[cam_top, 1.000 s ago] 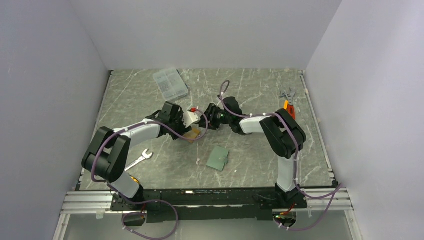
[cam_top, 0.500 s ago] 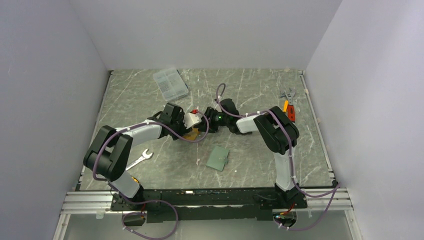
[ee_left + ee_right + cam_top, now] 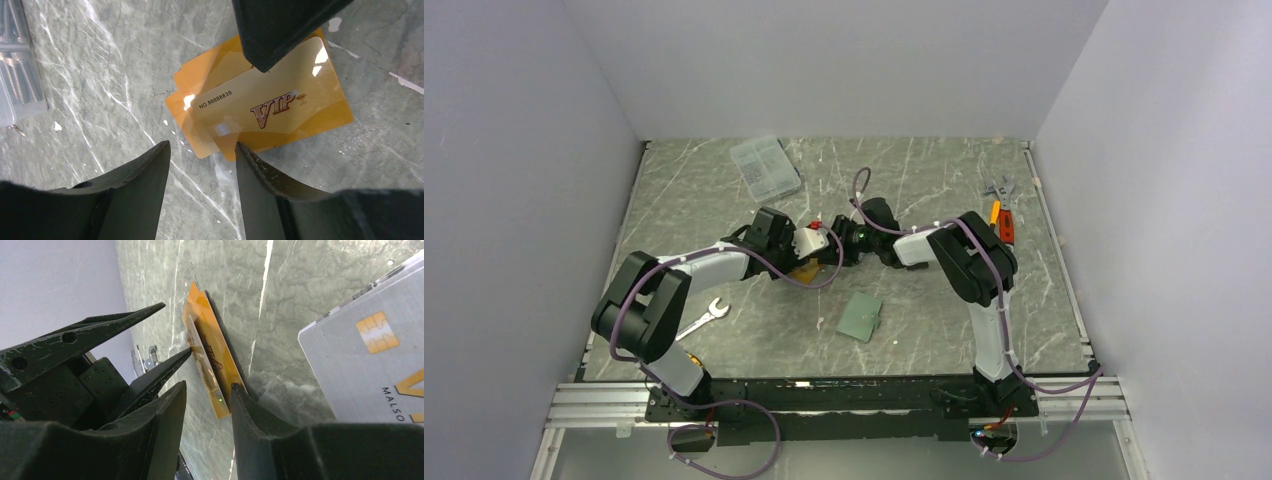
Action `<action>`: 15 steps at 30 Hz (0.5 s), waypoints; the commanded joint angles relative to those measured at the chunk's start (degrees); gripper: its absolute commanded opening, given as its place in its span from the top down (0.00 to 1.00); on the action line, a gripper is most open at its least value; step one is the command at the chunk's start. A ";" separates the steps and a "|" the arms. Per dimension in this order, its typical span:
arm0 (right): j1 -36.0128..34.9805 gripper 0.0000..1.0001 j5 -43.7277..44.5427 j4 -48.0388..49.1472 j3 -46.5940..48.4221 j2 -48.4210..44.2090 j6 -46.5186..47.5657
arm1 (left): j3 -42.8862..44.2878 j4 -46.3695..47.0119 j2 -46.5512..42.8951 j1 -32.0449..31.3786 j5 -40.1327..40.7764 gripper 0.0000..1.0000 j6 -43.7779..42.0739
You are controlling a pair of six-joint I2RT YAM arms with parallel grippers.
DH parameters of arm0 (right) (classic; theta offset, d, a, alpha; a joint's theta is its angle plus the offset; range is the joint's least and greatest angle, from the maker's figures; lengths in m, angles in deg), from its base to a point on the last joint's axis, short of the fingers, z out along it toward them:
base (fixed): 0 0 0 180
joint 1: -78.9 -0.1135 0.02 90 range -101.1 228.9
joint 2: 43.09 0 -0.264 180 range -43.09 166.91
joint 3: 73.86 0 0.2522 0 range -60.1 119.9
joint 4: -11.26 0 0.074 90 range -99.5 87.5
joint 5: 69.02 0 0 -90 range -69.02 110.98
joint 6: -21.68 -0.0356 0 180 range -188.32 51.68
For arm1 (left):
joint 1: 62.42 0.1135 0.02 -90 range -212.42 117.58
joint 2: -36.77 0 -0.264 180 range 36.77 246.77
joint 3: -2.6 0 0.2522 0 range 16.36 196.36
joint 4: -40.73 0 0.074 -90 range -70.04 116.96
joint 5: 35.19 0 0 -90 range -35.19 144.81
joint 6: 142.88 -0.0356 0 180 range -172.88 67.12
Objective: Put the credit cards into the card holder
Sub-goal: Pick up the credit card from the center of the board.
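Note:
The orange-gold card (image 3: 260,107), marked VIP, lies on the marble table between both grippers, and it also shows in the top view (image 3: 807,268). In the right wrist view the orange-gold card (image 3: 210,360) looks tilted up on one long edge. My left gripper (image 3: 201,147) is open, its fingertips just off the card's near corner. My right gripper (image 3: 207,387) is open, its jaws on either side of the card's end without closing on it. The silvery-white card (image 3: 370,370) lies flat to the right. The grey-green card holder (image 3: 860,316) lies folded nearer the bases.
A clear compartment box (image 3: 765,166) sits at the back left. A wrench (image 3: 704,318) lies by the left arm. Orange-handled pliers (image 3: 999,210) lie at the right edge. The two grippers nearly touch tip to tip over the card.
The right arm has drawn a little left and closer to the left gripper. The left gripper has shifted slightly. The card holder has not moved.

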 commanded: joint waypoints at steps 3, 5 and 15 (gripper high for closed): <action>-0.75 0.60 -1.07 0.19 1.41 1.15 1.91 | -1.05 -0.36 0.31 -0.21 0.50 0.44 -0.94; -1.07 0.61 -1.45 -0.13 1.22 1.24 2.28 | -1.07 -0.31 0.26 -0.21 0.42 0.44 -0.94; -1.30 0.67 -6.10 7.04 -2.16 1.31 -1.44 | -1.53 0.48 0.35 -0.70 1.31 0.44 -1.02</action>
